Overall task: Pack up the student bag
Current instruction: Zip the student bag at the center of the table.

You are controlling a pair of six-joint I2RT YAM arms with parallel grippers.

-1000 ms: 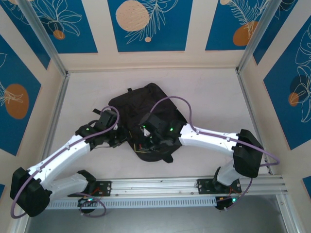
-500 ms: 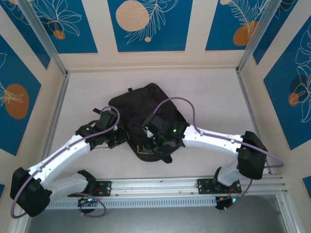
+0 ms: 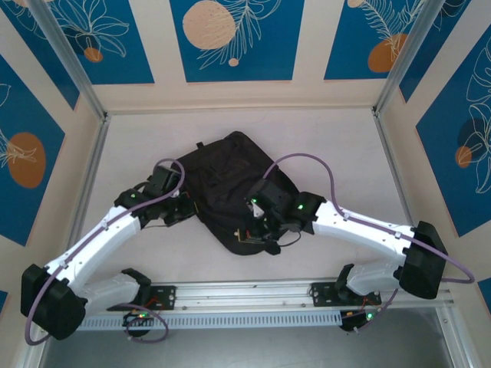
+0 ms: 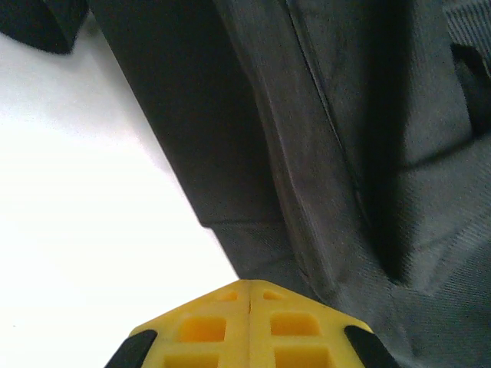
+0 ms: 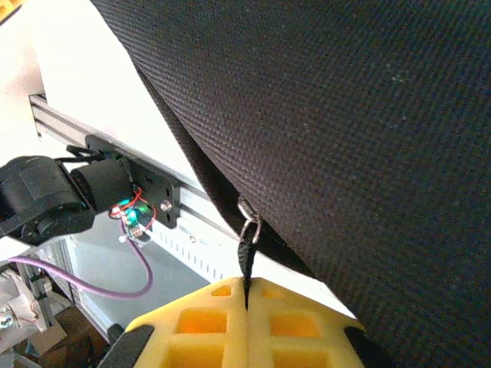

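The student bag (image 3: 230, 180), a black fabric backpack, lies flat in the middle of the table. My right gripper (image 5: 247, 295) is shut on the black zipper pull (image 5: 246, 261), which hangs from a metal ring (image 5: 250, 228) on the bag's (image 5: 360, 138) edge. From above, this gripper (image 3: 257, 232) sits at the bag's near corner. My left gripper (image 4: 250, 290) is shut, its yellow tips against the bag's (image 4: 337, 169) grey-black fabric, with nothing visible between them. In the top view it (image 3: 186, 212) is at the bag's left edge.
An aluminium rail (image 3: 253, 293) with both arm bases runs along the near edge of the table. The left arm's base (image 5: 46, 195) and rail show in the right wrist view. Patterned walls enclose the white table (image 3: 337, 146) on three sides.
My right gripper has drawn right and toward the near edge with the zipper pull, narrowing the bag's near opening. The left gripper has closed and shifted slightly up and left.
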